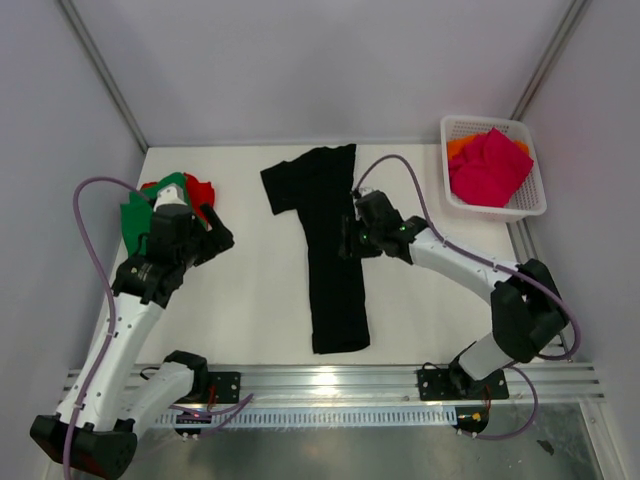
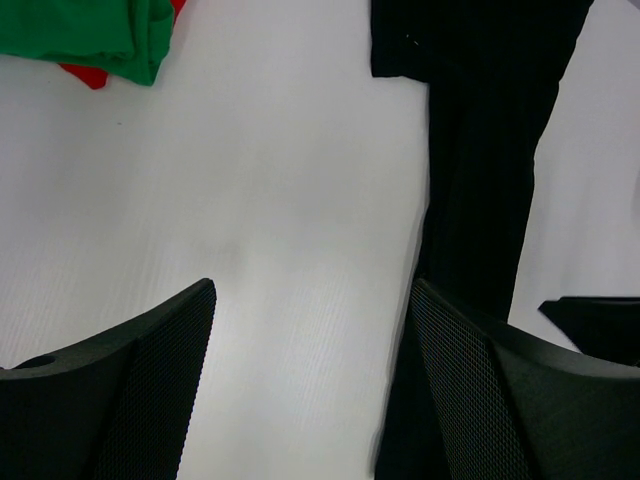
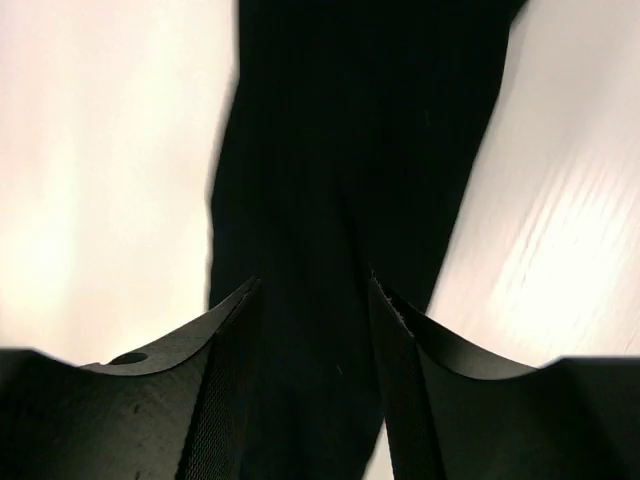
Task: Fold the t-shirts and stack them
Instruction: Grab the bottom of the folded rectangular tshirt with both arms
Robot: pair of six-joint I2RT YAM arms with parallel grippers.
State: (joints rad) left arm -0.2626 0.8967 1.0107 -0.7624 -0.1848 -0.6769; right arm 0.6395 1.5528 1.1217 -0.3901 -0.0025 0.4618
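Left gripper (image 2: pixel 312 290) is held wide open, right gripper (image 3: pixel 314 280) parted over the large black cloth t-shirt (image 1: pixel 335 270) (lengthwise-folded only, mid-tabletop); green t-shirt (image 1: pixel 135 218) and red t-shirt (image 1: pixel 205 190) are stacked, pink t-shirt (image 1: pixel 490 165) and orange t-shirt (image 1: pixel 460 147) left in a white lattice basket (image 1: pixel 533 190).

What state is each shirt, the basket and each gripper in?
Large black cloth t-shirt: folded into a long strip, lying flat.
Green cloth t-shirt: bunched, over the red one.
Red cloth t-shirt: mostly covered.
White lattice plastic basket: upright, holding two shirts.
Magenta-pink cloth t-shirt: crumpled, on top.
Orange cloth t-shirt: mostly hidden beneath.
Left gripper: open, empty.
Right gripper: open, above the black t-shirt.
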